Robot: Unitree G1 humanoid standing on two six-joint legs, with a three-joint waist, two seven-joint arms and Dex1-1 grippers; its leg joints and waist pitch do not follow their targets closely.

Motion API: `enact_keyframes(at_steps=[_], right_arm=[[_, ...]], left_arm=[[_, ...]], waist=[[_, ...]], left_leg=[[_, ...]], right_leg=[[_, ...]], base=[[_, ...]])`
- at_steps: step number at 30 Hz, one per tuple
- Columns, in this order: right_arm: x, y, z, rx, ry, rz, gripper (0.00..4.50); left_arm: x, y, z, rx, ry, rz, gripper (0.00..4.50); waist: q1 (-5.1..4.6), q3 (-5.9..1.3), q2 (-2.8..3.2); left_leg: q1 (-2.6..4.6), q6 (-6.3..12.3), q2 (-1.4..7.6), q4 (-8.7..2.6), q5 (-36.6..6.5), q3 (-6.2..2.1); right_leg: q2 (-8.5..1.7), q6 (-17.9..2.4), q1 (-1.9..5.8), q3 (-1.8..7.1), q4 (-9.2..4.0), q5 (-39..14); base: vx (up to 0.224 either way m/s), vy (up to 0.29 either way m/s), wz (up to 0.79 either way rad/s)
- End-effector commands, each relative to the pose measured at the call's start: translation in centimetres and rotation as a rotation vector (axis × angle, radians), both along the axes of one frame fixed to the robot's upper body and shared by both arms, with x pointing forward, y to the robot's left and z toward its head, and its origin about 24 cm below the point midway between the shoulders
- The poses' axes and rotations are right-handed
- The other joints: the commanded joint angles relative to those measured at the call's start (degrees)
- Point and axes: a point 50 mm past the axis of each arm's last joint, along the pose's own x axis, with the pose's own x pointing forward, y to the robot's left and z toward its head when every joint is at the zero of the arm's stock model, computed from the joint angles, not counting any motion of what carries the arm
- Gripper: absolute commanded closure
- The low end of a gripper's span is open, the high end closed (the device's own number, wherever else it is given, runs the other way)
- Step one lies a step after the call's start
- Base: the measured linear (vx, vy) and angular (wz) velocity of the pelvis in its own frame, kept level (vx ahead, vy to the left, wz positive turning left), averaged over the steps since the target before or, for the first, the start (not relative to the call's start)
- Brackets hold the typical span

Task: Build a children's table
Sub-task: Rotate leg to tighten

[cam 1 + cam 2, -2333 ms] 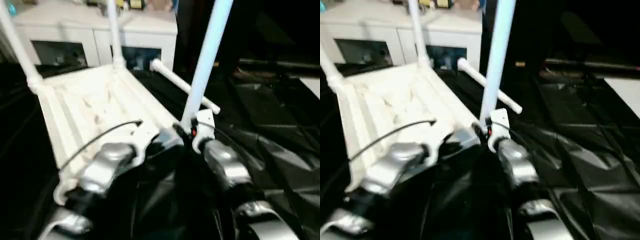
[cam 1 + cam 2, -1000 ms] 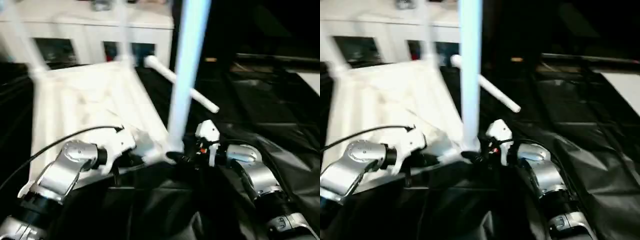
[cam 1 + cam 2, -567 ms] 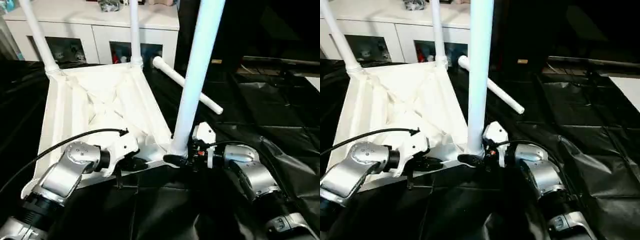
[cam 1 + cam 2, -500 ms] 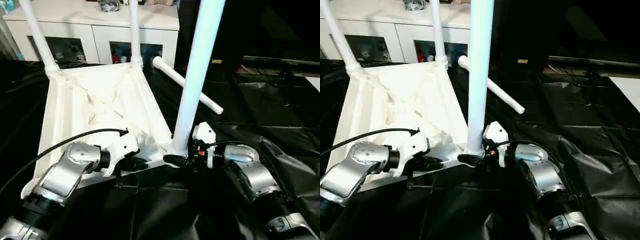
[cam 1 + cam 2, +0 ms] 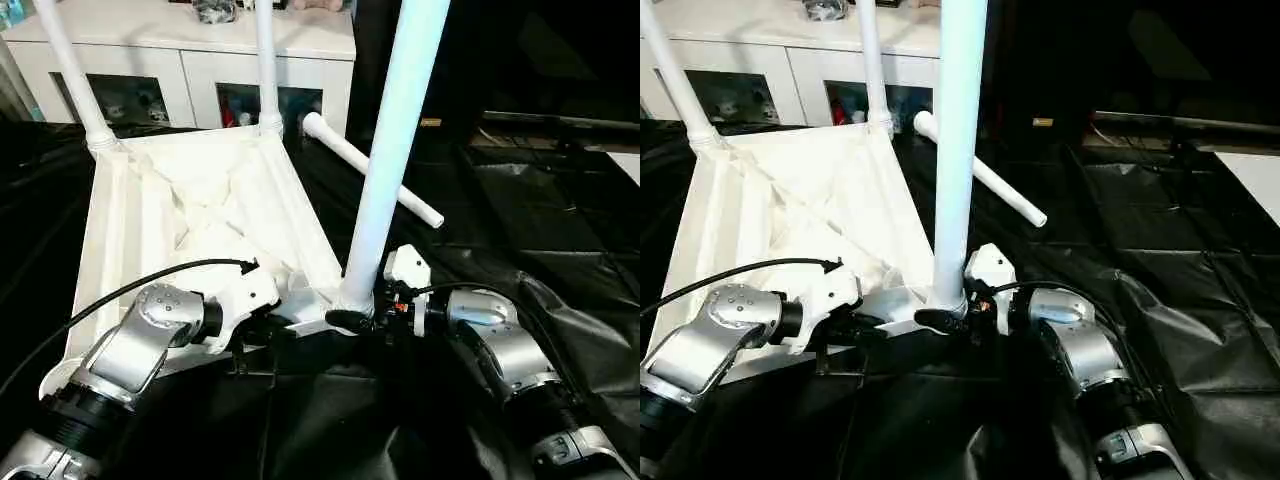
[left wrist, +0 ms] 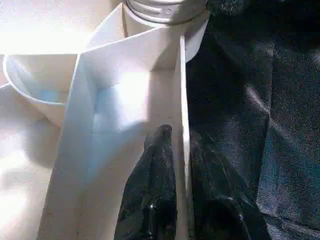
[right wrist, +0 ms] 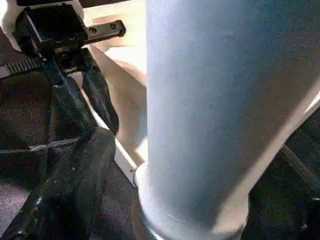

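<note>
The white tabletop (image 5: 200, 210) lies upside down on black sheeting, ribbed underside up. Two white legs (image 5: 70, 75) (image 5: 265, 60) stand upright in its far corner sockets. A third leg (image 5: 390, 150) rises from the near right corner socket. My right gripper (image 5: 350, 318) is open at the base of this leg, one finger (image 7: 75, 185) beside the tube (image 7: 215, 100). My left gripper (image 5: 262, 330) is shut on the tabletop's near rim (image 6: 181, 100), just left of that socket, with a finger (image 6: 155, 175) on each side of the thin wall. The fourth leg (image 5: 375, 170) lies loose on the sheet behind.
A white cabinet (image 5: 190, 60) with glass doors stands right behind the tabletop. Crumpled black sheeting (image 5: 560, 230) covers the ground to the right and in front. A black cable (image 5: 130, 285) loops from my left wrist over the tabletop.
The head view has swung about and steadied. The left gripper keeps its hold, and the near right leg and the tabletop stand as they did half a second ago.
</note>
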Motion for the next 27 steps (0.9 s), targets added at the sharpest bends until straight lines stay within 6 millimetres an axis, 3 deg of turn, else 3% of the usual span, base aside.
enact_keyframes(at_steps=[1,4,14,27], right_arm=[[-0.3,0.1,-0.3,-0.032,-0.003,0.029,0.55],[-0.4,0.2,-0.5,-0.042,-0.002,0.032,0.55],[0.3,0.3,-0.8,-0.064,0.006,-0.014,0.55],[0.7,0.4,-1.1,-0.059,0.022,-0.043,1.62]], left_arm=[[0.1,0.0,-0.6,0.016,0.027,0.019,4.24],[0.0,0.0,-0.7,0.013,0.037,0.016,4.47],[-0.1,0.1,-0.7,0.012,0.043,0.021,4.49],[-0.1,0.2,-0.6,0.013,0.045,0.023,4.50]], waist=[[-0.07,-2.95,0.53],[-0.07,-2.95,0.51],[-0.12,-2.85,0.51],[-0.25,-2.93,0.54]], left_leg=[[0.20,1.64,1.27,-3.50,-9.6,-0.09],[0.20,1.73,1.24,-3.48,-9.3,-0.09],[0.24,1.34,1.25,-3.55,-10.6,-0.11],[0.21,1.50,1.21,-3.46,-10.1,-0.11]], right_leg=[[-3.18,-13.1,2.53,2.60,-3.44,-2.7],[-3.18,-13.1,2.55,2.59,-3.42,-2.6],[-3.25,-12.7,2.45,2.66,-3.64,-5.4],[-3.19,-13.2,2.52,2.60,-3.44,-3.8]], base=[[0.000,0.000,0.00],[0.000,0.000,0.00],[0.000,0.000,0.00],[0.000,0.000,0.00]])
